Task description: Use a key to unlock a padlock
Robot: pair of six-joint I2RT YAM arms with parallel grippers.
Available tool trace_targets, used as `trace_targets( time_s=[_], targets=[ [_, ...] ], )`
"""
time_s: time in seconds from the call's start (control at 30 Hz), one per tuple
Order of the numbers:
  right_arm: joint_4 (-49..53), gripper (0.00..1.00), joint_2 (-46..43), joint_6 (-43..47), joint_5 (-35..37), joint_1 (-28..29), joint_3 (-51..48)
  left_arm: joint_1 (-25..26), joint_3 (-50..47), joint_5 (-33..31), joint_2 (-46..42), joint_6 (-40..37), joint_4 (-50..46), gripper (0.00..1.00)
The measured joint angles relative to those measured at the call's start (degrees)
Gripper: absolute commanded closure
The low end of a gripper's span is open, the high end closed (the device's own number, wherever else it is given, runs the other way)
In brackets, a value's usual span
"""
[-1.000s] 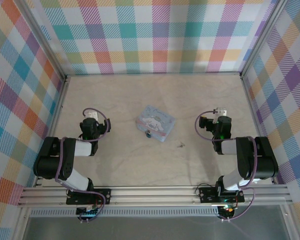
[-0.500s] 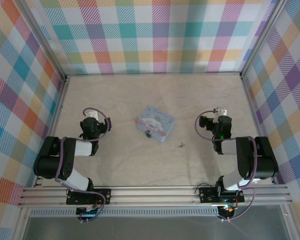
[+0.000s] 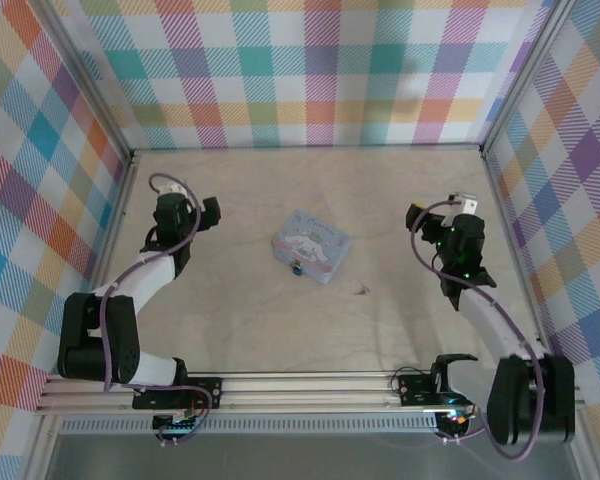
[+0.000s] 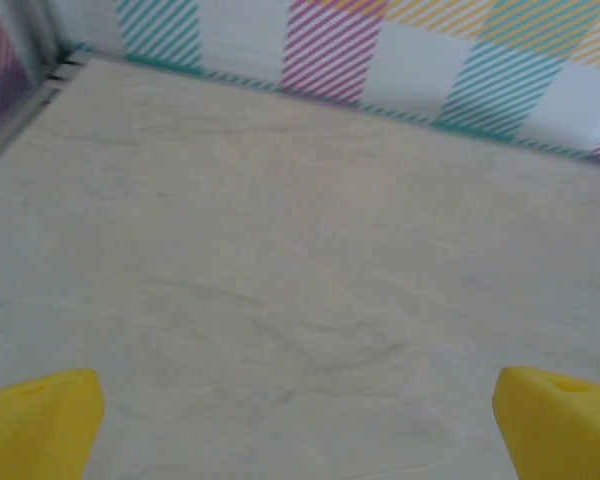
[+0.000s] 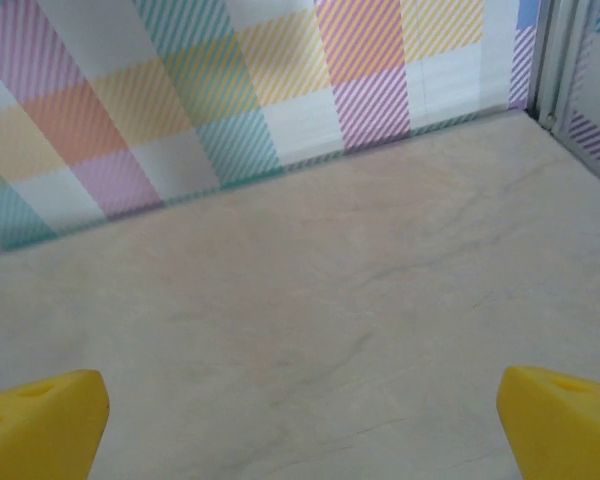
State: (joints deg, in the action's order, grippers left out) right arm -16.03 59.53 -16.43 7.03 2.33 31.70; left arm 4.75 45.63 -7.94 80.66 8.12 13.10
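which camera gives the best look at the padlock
Top external: the padlock sits as a small dark speck at the near edge of the tin, too small for detail. The left and right wrist cameras face the tabletop and plaid wall instead.

Tiny dark padlock (image 3: 296, 267) near centre of table (image 3: 280, 330), thin grey key (image 3: 361, 291) lying apart, right of it

My work surface is a pale, marble-veined tabletop (image 3: 280, 190). Panels printed in pastel plaid enclose it: back wall (image 3: 310, 70), left wall (image 3: 40, 170), right wall (image 3: 570, 170). Metal struts (image 3: 80, 75) edge the far corners. Aluminium rails (image 3: 310, 385) run along my near edge. Lighting is even and diffuse.
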Motion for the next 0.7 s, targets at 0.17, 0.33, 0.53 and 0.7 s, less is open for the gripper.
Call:
trace_targets(
  time_s=[0.17, 0.33, 0.53, 0.7],
  targets=[
    [9.75, 0.02, -5.01, -12.33, -8.74, -0.44, 2.67, 0.13, 9.84, 13.9, 4.07, 7.58, -7.04, 0.01],
    [17.25, 0.07, -4.96, -19.63, -18.49, -0.13, 2.99, 2.56, 10.69, 27.28, 10.14, 14.01, -8.15, 0.08],
    [21.2, 0.13, -4.94, -24.7, -24.61, 2.78, 1.53, 8.35, 11.87, 37.35, 17.33, 18.27, -10.03, 0.17],
    [21.57, 0.15, -2.6, -27.15, -25.83, 8.33, -0.57, 11.87, 14.84, 41.16, 20.55, 19.39, -10.38, 0.23]
  ],
)
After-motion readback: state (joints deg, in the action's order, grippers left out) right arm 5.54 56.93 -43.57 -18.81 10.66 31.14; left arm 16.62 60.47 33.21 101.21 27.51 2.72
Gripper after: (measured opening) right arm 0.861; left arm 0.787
